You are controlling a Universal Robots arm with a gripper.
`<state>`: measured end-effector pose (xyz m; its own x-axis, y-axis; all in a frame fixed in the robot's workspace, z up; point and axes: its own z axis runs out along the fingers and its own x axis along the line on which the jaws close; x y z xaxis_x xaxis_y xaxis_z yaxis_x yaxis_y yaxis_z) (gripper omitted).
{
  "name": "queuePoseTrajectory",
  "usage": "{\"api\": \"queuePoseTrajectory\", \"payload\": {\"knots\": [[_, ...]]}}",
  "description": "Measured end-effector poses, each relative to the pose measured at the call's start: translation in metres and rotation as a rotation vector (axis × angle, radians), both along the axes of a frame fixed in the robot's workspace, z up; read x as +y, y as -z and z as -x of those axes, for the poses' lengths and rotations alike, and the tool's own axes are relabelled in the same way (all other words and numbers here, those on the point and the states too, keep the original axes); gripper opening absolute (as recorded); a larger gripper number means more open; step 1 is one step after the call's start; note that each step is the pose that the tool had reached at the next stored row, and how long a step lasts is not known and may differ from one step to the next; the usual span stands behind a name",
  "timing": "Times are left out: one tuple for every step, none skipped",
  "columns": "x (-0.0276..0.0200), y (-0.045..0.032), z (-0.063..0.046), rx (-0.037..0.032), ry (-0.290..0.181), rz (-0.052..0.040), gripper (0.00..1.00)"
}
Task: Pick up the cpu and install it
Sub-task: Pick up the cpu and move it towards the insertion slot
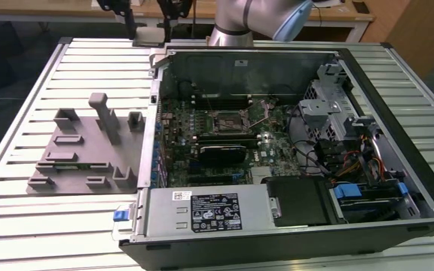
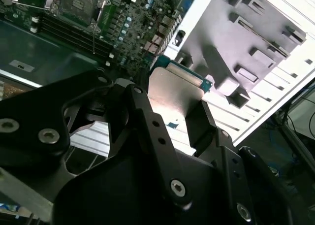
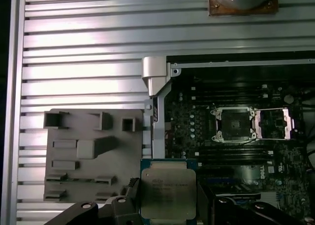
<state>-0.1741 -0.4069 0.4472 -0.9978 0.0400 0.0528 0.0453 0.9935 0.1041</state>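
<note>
Gripper [image 3: 168, 201] carrying the cpu [image 3: 168, 188]. The two dark fingers [image 3: 132, 198] are closed inward on opposite edges of the chip and pinch it between them. In the first wrist view its silvery metal top faces the camera, with the thin darker rim visible along the top and sides. An edge grip of this kind appears chosen to keep the pads off both broad faces. It also leaves the part of the chip past the fingertips free, as the second wrist view shows, where the cpu [image 2: 172, 89] projects beyond the gripper [image 2: 172, 117]. In the exterior view the gripper [image 1: 151, 28] holds the cpu [image 1: 149, 37] raised clear of the slatted table [image 1: 21, 214], touching nothing but the fingers. Beyond the fingertips and toward one finger's side lies the grey holder tray [image 3: 88, 151]; no chip is seen on it. Toward the other finger's side stands the open computer case [image 1: 428, 186] with its motherboard [image 1: 277, 152]. The socket [image 3: 235, 124] lies well apart from the fingers, and its load plate [image 3: 273, 124] is folded back beside it, presumably so that the recess is exposed to receive the chip. The pick-up thus appears complete; seating in the socket is not yet done.
</note>
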Motion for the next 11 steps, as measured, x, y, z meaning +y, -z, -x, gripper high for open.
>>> {"api": "queuePoseTrajectory", "payload": {"knots": [[0.0000, 0.0011, -0.003, 0.0007, 0.000, 0.0000, 0.54], [0.0000, 0.0023, -0.007, 0.0017, 0.000, 0.0001, 0.54], [0.0000, 0.0036, -0.010, 0.0024, 0.000, 0.0000, 0.54], [0.0000, 0.0051, -0.013, 0.0031, 0.000, 0.0000, 0.54], [0.0000, 0.0065, -0.015, 0.0037, 0.000, 0.0000, 0.54], [0.0000, 0.0080, -0.018, 0.0042, 0.000, 0.0001, 0.54], [0.0000, 0.0093, -0.020, 0.0046, 0.000, 0.0001, 0.54], [0.0000, 0.0106, -0.022, 0.0051, 0.000, 0.0001, 0.54], [0.0000, 0.0118, -0.025, 0.0054, 0.000, 0.0000, 0.54], [0.0000, 0.0129, -0.027, 0.0059, 0.000, 0.0000, 0.54], [0.0000, 0.0139, -0.030, 0.0063, 0.000, 0.0000, 0.54]]}}
